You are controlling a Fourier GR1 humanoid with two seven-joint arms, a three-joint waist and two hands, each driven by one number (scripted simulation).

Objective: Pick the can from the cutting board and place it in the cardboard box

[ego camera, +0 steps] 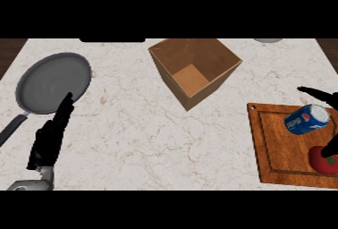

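A blue can (307,119) lies tilted on the wooden cutting board (277,152) at the right. My right hand (322,95) shows at the right edge, its fingers spread around the can without closing on it; one finger reaches in above the can and another (332,146) drops past the tomato. The open cardboard box (194,70) stands at the upper middle, left of the board. My left hand (52,132) rests open at the left, fingers straight and pointing up toward the pan.
A grey frying pan (52,82) lies at the upper left, its handle running to the left edge. A red tomato (325,161) sits on the board below the can. Marble counter (152,143) stretches between my left hand and the board.
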